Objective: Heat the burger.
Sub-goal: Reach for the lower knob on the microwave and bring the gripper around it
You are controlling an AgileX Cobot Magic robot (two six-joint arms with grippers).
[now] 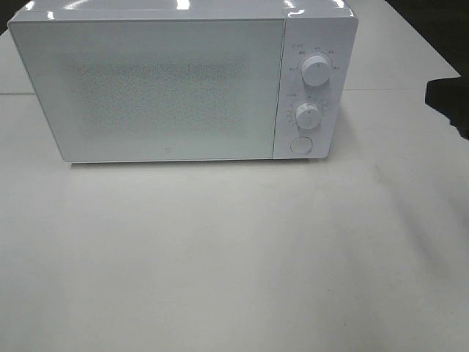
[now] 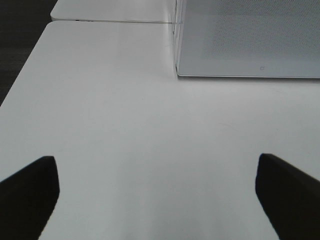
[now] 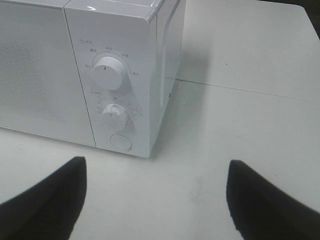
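The burger is out of view in every frame. A white microwave (image 1: 146, 88) stands at the back of the table with its door shut and its frosted window showing nothing inside. In the left wrist view my left gripper (image 2: 156, 165) is open over bare tabletop, in front of the microwave's (image 2: 250, 40) lower left corner. My right gripper (image 3: 156, 165) is open too, high over the table before the microwave's (image 3: 50, 75) control panel. Nothing lies between either pair of fingers.
The control panel has an upper knob (image 1: 316, 70), a lower knob (image 1: 308, 115) and a round button (image 1: 300, 144). The white table (image 1: 234, 257) has a seam at the back right. A dark shape (image 1: 448, 106) juts in at the right edge.
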